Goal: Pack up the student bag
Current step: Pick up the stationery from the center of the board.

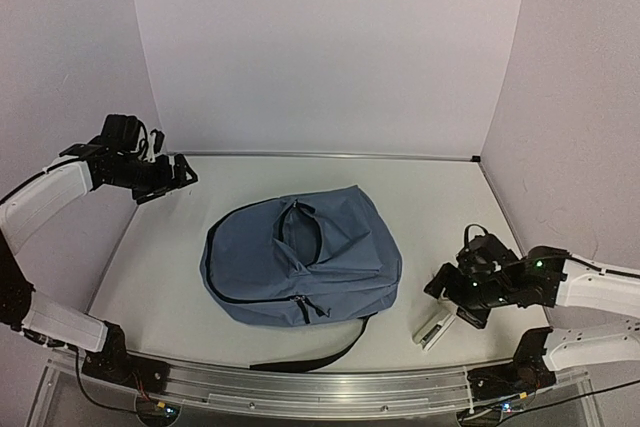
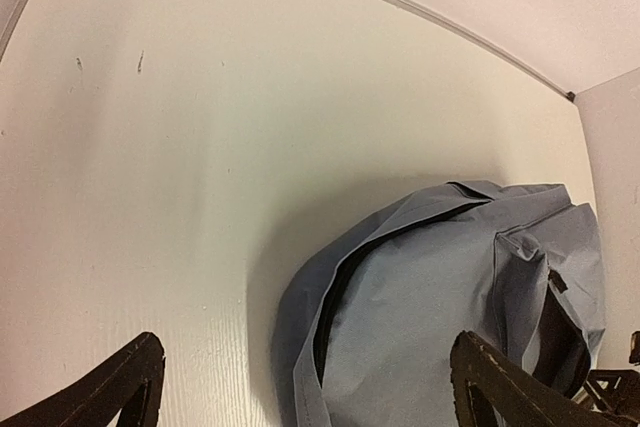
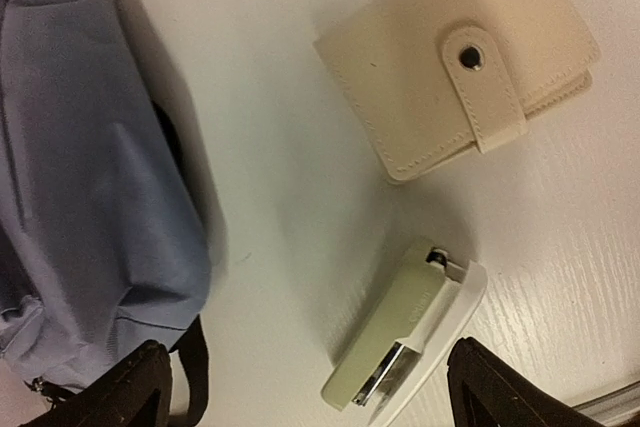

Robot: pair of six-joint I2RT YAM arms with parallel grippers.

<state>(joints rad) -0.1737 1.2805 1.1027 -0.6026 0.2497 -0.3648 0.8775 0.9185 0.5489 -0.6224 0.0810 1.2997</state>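
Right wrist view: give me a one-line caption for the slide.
Open right gripper above a pale green stapler and a snapped-shut cream wallet, beside the blue backpack on the white table.

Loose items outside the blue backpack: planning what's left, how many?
2, right of the dusty-blue fabric backpack: cream snap wallet, pale-green stapler beside it. Others may be hidden.

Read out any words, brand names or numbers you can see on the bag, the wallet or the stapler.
No text can be read in any view.
stapler: a faint mark on its green top may be lettering, but it is too small and blurred to read.
wallet: plain cream with a snap tab, no writing.
student bag: no label or logo shows.
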